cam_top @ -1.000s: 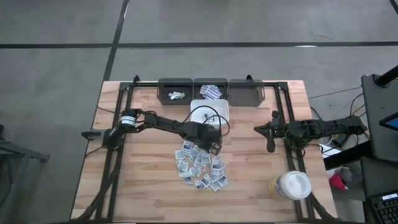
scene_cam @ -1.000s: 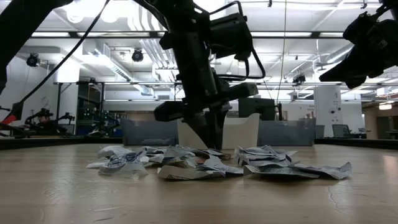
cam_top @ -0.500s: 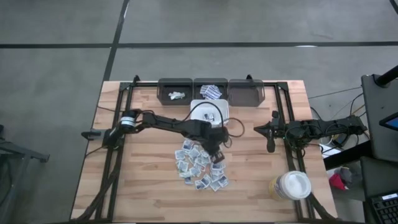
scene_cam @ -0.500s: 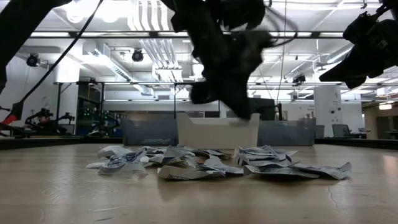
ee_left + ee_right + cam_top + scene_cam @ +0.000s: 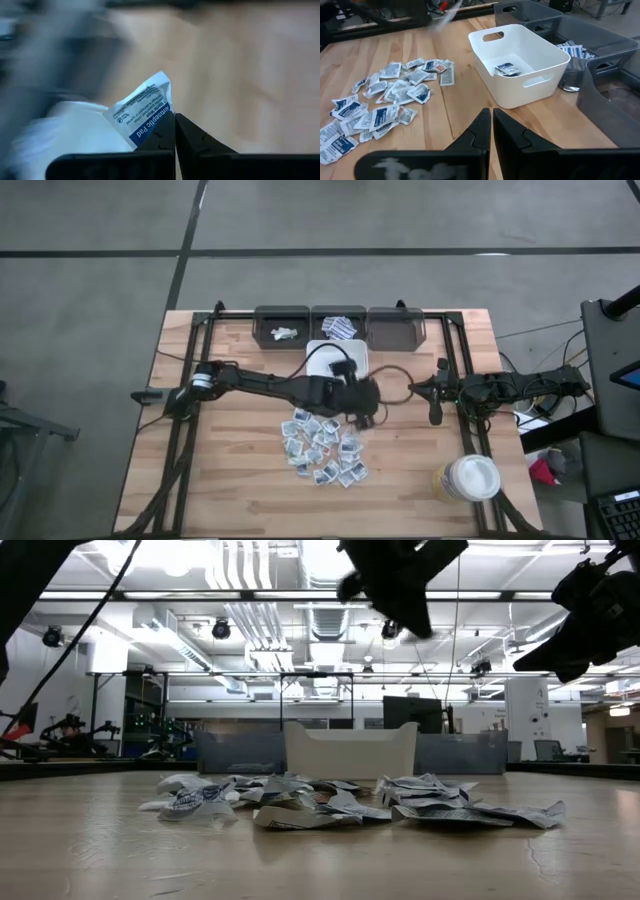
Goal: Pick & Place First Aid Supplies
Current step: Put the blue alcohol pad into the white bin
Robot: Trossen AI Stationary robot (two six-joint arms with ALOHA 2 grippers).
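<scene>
Sachet [image 5: 142, 107], thin, light and limp by its look, hangs clamped at one edge in the left claw [image 5: 175, 131] above the desk [image 5: 240, 480] near the white bin [image 5: 530, 65]; edge pinches suit it, grip may slip; right claw [image 5: 491, 122] closed, idle.

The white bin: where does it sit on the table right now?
In the high view the white bin sits mid-table, just in front of the three dark bins and behind the sachet pile.

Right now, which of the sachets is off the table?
The blue-printed sachet pinched in the left gripper, raised above the table; the other sachets lie in the pile or in the bins.
</scene>
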